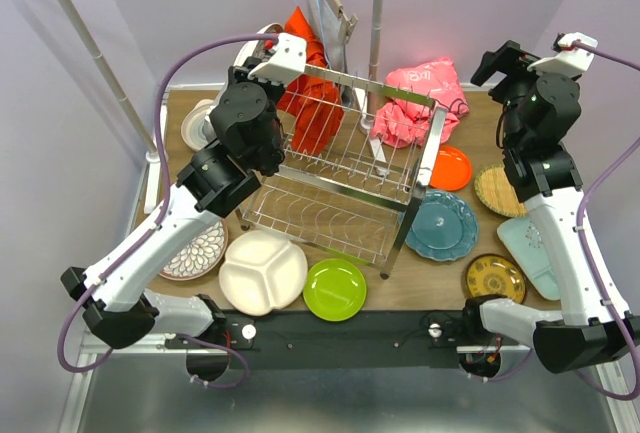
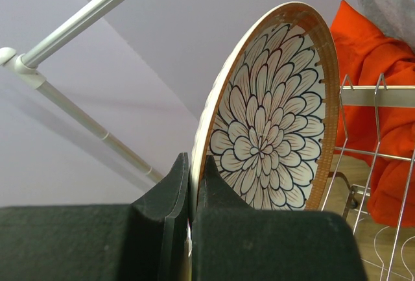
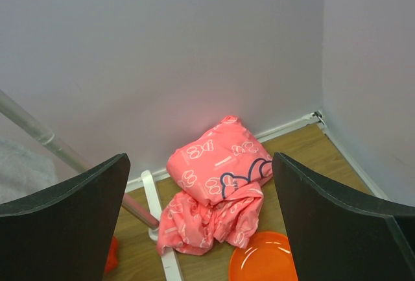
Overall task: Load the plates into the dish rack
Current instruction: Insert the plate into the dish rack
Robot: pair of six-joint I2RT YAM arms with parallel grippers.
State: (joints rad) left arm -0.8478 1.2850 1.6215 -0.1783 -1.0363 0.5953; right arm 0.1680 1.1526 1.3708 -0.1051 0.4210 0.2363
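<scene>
Above the table (image 1: 428,289), left tool (image 2: 196,165) pinches floral plate (image 2: 266,132) upright beside dish rack (image 1: 350,153); right tool (image 3: 200,164) spread.

At bottom centre the left gripper (image 2: 194,165) pinches the rim of a floral plate (image 2: 269,119) (standing on edge). At the right edge, the dish rack (image 2: 379,95) fronts an orange cloth (image 2: 376,41).
</scene>
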